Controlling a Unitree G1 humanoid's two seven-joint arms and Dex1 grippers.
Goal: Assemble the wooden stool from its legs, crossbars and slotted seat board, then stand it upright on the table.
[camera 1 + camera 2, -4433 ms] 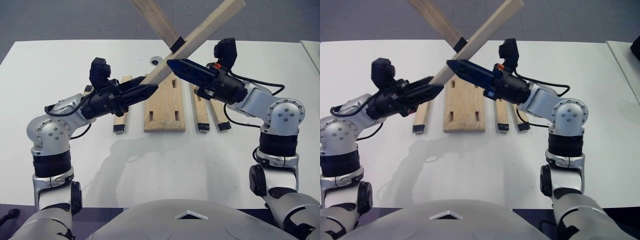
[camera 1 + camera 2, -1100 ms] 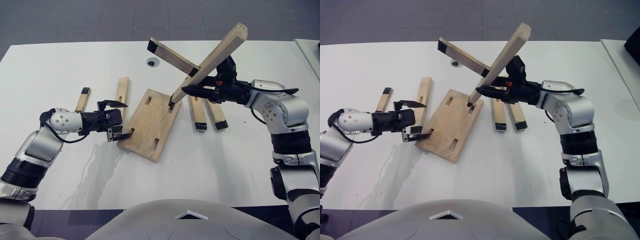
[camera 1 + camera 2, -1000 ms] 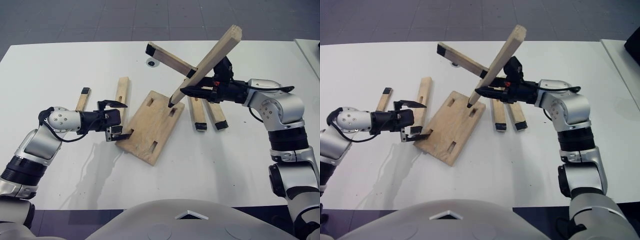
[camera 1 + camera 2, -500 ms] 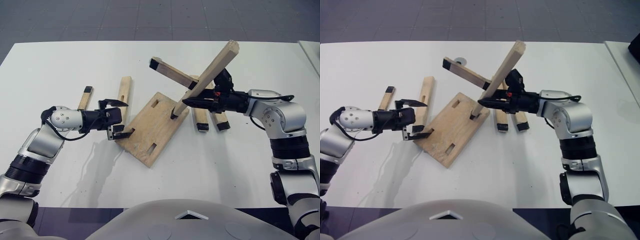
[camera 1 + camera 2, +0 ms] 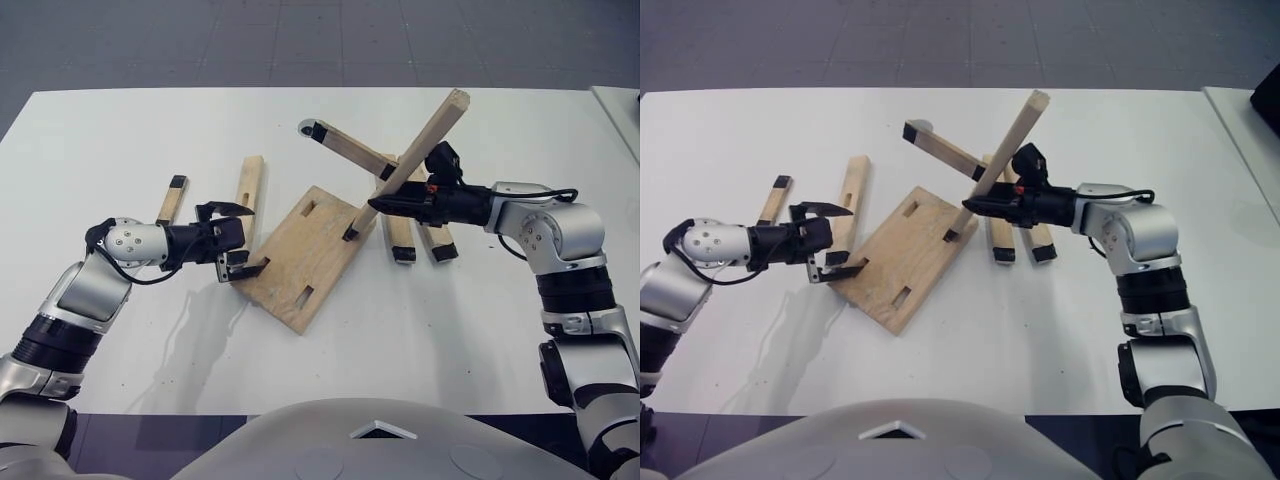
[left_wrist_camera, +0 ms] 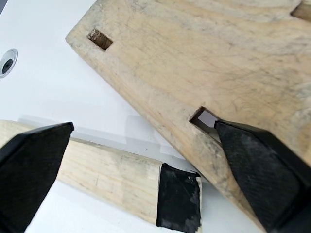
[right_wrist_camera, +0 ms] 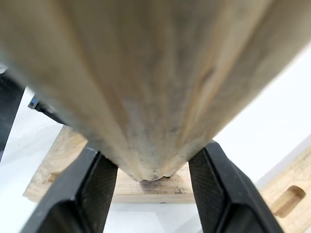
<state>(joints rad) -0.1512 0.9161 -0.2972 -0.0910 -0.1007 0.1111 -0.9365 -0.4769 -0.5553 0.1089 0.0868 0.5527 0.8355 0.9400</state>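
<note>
Our right gripper (image 5: 375, 205) clamps a leg with a crossbar joined to it over one seat board (image 5: 300, 270); left gripper (image 5: 252, 237) gapes at its edge, four sticks (image 5: 248, 185) nearby.

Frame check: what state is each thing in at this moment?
Seat board: lying flat, skewed.
Leg and crossbar: joined, tilted, lower tip at a board slot.
Left gripper: open, one finger on the board's corner.
Right gripper: shut on the leg with the crossbar.
Loose sticks: lying flat, unassembled.

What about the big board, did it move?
Yes. The seat board turned: its near end swung left, no longer parallel to the two loose pieces beside it.
</note>
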